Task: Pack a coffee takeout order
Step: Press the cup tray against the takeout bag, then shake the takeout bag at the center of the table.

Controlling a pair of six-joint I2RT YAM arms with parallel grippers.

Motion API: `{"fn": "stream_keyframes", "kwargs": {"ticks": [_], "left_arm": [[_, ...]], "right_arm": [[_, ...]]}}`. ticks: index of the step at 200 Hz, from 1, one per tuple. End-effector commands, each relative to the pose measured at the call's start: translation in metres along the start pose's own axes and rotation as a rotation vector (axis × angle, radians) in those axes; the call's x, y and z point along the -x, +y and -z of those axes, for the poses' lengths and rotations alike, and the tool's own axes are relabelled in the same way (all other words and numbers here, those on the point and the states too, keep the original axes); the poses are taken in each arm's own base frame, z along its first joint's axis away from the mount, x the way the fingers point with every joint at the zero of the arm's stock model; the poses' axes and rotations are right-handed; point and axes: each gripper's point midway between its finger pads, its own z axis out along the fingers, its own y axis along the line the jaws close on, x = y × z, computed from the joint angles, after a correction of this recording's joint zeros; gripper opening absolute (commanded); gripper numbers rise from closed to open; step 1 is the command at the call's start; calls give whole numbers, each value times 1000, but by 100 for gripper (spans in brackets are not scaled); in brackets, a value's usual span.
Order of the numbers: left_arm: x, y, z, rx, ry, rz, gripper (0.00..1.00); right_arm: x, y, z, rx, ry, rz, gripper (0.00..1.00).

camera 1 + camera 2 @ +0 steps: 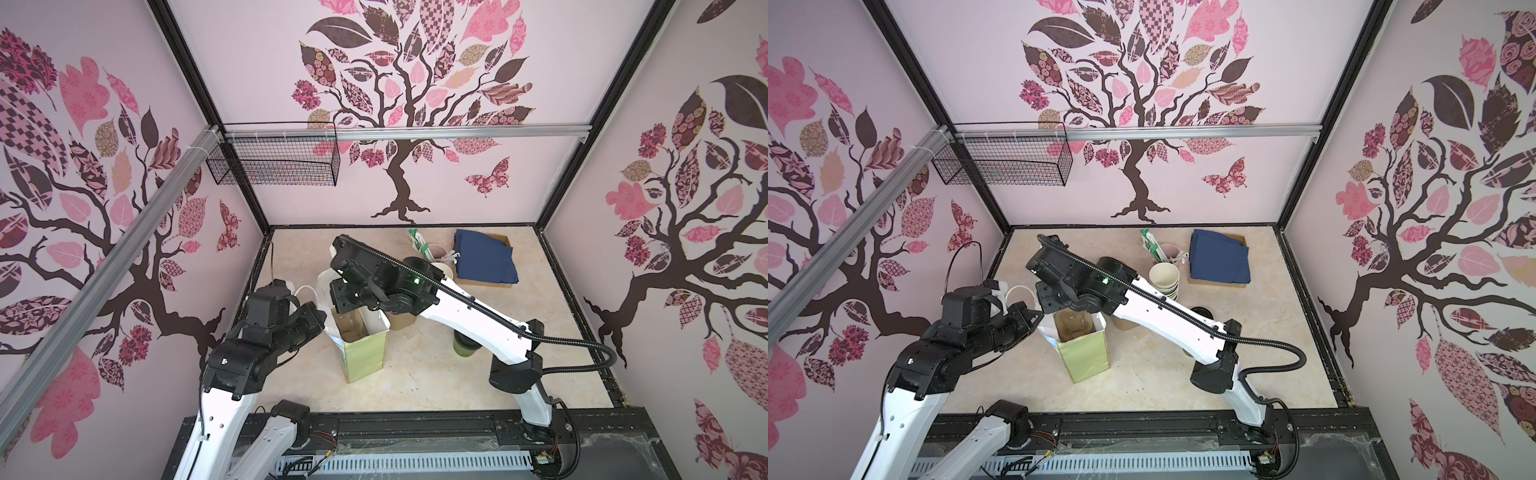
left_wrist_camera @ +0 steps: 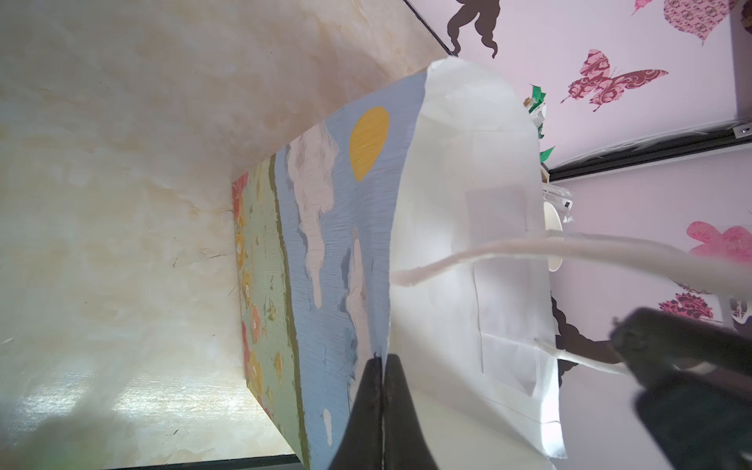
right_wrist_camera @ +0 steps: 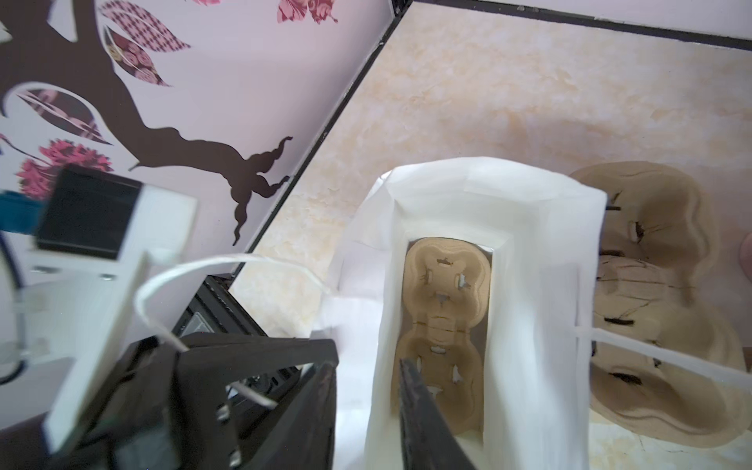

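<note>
**Mid-table: carrier bagged, cup and napkin to go**

Standing mid-frame in both top views, the pale green white-handled paper bag [image 1: 368, 353] [image 1: 1084, 353] has the tan moulded-pulp two-cup carrier [image 3: 443, 293] lying flat on its bottom. The left gripper [image 2: 382, 362] is clamped on the bag's rim. The right gripper [image 3: 366, 362] hangs at the mouth, jaws parted and empty. The olive-green paper cup [image 1: 464, 348] stands lower right of the bag and the navy napkin [image 1: 484, 257] lies upper right. By my reckoning, both are unpacked.

The paper bag [image 1: 368, 353] is glossy outside and matt inside, the pulp carrier [image 3: 447, 285] rough, the tabletop [image 1: 457, 374] smooth.
</note>
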Motion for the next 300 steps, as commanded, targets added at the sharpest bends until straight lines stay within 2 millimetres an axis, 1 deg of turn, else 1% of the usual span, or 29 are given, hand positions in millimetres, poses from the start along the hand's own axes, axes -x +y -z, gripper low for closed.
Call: {"fn": "stream_keyframes", "kwargs": {"ticks": [1,12,24,30,42,56,69,80,99,106,114,125,146,160,177,193,209,234,265,300], "left_arm": [[6,-14,0,-84,-37,-63,0],[8,-19,3,-106,-52,-91,0],[9,-22,7,-119,-64,-122,0],[9,-23,8,-129,-69,-136,0],[8,-23,8,-140,-73,-159,0],[6,-22,7,-143,-74,-182,0],[4,-26,7,-172,-76,-218,0],[3,-30,10,-201,-91,-254,0],[4,-37,19,-258,-143,-310,0],[4,-38,21,-271,-159,-321,0],[5,-37,25,-276,-179,-337,0],[4,-37,27,-280,-190,-351,0],[0,-38,28,-296,-177,-369,0],[-3,-40,26,-307,-164,-378,0],[-3,-40,26,-307,-164,-387,0],[-3,-41,26,-313,-162,-396,0],[-4,-42,25,-322,-155,-403,0],[-8,-43,25,-337,-145,-413,0],[-11,-41,25,-340,-149,-416,0],[-12,-40,27,-344,-152,-416,0]], "right_arm": [[31,6,67,67,-104,-39,34],[38,5,86,79,-130,-44,39],[41,-1,106,71,-149,-48,44],[40,-7,112,54,-151,-40,48],[31,-23,116,-12,-130,-18,54],[16,-48,111,-128,-87,12,67],[5,-72,108,-226,-52,27,73],[3,-84,111,-276,-50,31,77],[2,-89,115,-274,-61,25,78],[0,-89,114,-262,-57,14,80],[-5,-90,111,-251,-41,6,81],[-14,-92,104,-241,-11,-6,85],[-28,-94,88,-214,42,-37,89],[-35,-94,78,-189,70,-62,90],[-38,-91,72,-168,85,-75,89],[-41,-90,67,-162,92,-82,88],[-45,-92,62,-175,98,-88,85],[-47,-101,56,-210,86,-107,77],[-49,-97,44,-187,82,-118,67],[-49,-92,35,-169,92,-124,47]]}}
